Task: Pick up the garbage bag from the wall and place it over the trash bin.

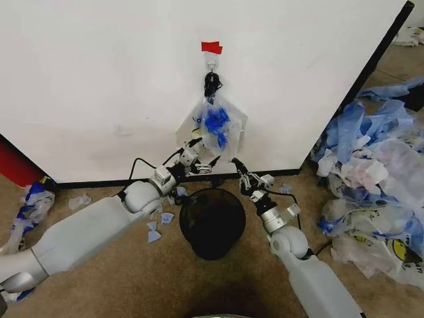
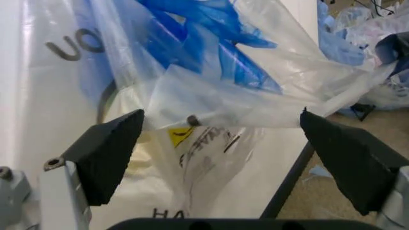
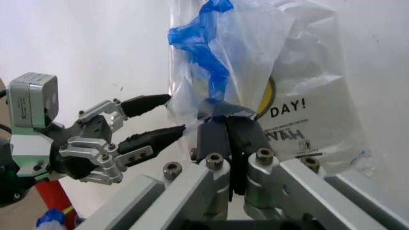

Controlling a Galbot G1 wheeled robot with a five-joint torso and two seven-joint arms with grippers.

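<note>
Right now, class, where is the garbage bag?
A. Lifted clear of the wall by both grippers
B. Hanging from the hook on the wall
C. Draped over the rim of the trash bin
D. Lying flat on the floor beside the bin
B: the garbage bag hangs from the hook under red tape on the wall, above the trash bin. The left gripper is open at its lower edge, the right gripper shut beside it.
</note>
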